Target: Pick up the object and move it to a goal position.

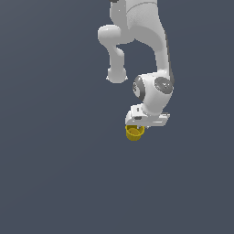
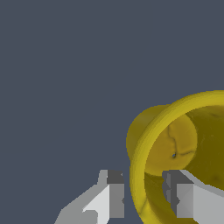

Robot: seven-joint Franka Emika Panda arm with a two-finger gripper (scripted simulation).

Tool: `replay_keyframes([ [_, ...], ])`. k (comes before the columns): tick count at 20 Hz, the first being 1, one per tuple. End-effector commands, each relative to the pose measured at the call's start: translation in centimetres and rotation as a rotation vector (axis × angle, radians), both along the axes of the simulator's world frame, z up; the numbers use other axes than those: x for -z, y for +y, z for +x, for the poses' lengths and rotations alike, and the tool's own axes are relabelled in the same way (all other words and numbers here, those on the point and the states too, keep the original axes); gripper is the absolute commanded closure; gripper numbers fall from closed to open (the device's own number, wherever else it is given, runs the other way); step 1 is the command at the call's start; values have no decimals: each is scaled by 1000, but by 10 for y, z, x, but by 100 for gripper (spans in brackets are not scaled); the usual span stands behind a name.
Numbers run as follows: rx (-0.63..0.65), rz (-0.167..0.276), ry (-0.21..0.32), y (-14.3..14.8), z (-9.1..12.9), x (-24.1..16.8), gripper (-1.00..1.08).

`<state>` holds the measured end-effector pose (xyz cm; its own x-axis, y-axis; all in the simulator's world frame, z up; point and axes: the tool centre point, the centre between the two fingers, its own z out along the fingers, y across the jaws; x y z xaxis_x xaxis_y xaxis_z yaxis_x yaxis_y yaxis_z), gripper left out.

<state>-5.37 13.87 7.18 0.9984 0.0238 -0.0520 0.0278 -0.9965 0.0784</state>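
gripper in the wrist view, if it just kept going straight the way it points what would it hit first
Nothing new, it seems: the gripper already straddles the yellow cup's rim, one finger outside, the other inside the hollow. Going on, the inner finger would probably meet the cup's bottom first. Beyond it only plain grey shows, at unclear depth.

Exterior view: the arm (image 1: pixel 153 55) descends from the upper edge of the frame, and the gripper (image 1: pixel 138 124) hangs at its lower end. The cup (image 1: pixel 134 132) sits directly beneath the gripper, touching it, towards the exterior view's left of the gripper body. A plain ground (image 1: pixel 55 173) lies behind and around both.

Wrist view: the cup's (image 2: pixel 175 144) rim wall passes between the two fingers. One finger (image 2: pixel 114 197) stands outside the wall; the other finger (image 2: pixel 177 194) stands inside the hollow. The cup's base lies beyond the fingers, farther from the camera.
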Motion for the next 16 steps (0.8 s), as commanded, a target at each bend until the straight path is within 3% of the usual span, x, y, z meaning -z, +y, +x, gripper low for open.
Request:
replay_keyframes([
  [1, 0, 0, -1, 0, 0, 1, 108],
  [11, 0, 0, -3, 0, 1, 0, 108],
  [16, 0, 0, -3, -14, 1, -3, 108],
])
